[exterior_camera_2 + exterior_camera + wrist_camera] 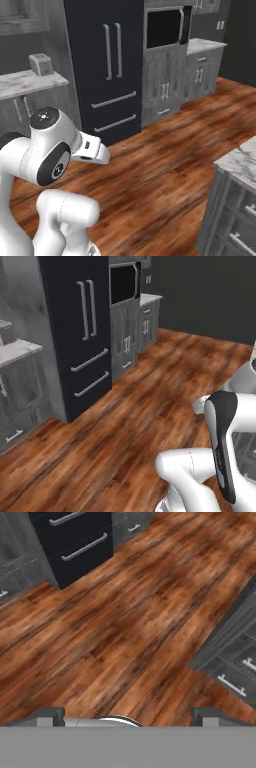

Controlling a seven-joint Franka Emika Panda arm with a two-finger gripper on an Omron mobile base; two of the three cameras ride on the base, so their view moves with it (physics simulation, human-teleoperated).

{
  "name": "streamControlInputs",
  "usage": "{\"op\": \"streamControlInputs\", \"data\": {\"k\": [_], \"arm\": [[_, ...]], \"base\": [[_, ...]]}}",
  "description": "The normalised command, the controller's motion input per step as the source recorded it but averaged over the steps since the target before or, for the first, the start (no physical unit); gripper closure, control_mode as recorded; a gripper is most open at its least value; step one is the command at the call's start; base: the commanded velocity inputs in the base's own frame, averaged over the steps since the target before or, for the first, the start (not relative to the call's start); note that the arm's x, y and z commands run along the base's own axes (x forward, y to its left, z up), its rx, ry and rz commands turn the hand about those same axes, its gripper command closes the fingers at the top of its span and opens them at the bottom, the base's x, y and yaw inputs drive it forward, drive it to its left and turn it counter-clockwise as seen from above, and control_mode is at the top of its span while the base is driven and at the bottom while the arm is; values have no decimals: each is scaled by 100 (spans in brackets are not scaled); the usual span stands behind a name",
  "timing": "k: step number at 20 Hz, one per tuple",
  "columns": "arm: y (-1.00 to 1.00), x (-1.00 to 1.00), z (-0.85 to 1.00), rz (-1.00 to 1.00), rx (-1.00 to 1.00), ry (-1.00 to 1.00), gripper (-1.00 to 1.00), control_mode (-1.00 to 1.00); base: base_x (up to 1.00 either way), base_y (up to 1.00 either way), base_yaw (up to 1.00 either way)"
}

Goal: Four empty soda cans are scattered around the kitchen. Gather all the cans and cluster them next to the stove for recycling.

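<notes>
Left base view: arm point(220, 456) folded low at the lower right, over bare wood floor point(125, 421). Dark fridge point(80, 331) at the left, wall oven point(124, 283) beyond it, a strip of counter point(17, 351) at the left edge. No cans or stove to be made out here.

Right base view: same floor, fridge and oven; toaster point(40, 64) on the counter just left of the fridge; island corner point(240, 165) at the right edge, with nothing to be seen on its marble top. Again no cans, no stove.

Hand view: gripper point(128, 716) spread wide, fingertips point(50, 714) far apart with nothing between them, aimed down at the floor between fridge drawers and island cabinet point(232, 662).

Judged progress: early or between pickups. Nothing held, no cluster to check, so number of cans already gathered cannot be told. Likely left: drive on to find a can, and the stove.
</notes>
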Motion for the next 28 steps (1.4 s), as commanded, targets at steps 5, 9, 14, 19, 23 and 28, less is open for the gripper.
{"op": "streamControlInputs", "data": {"k": [5,9,14,19,23,28], "arm": [[0,0,0,0,0,0,-100,100],[0,0,0,0,0,0,-100,100],[0,0,0,0,0,0,-100,100],[0,0,0,0,0,0,-100,100],[0,0,0,0,0,0,-100,100],[0,0,0,0,0,0,-100,100]], "base": [[84,40,-67],[96,98,-56],[97,100,-51],[100,100,-42],[100,100,-33],[100,85,-14]]}}
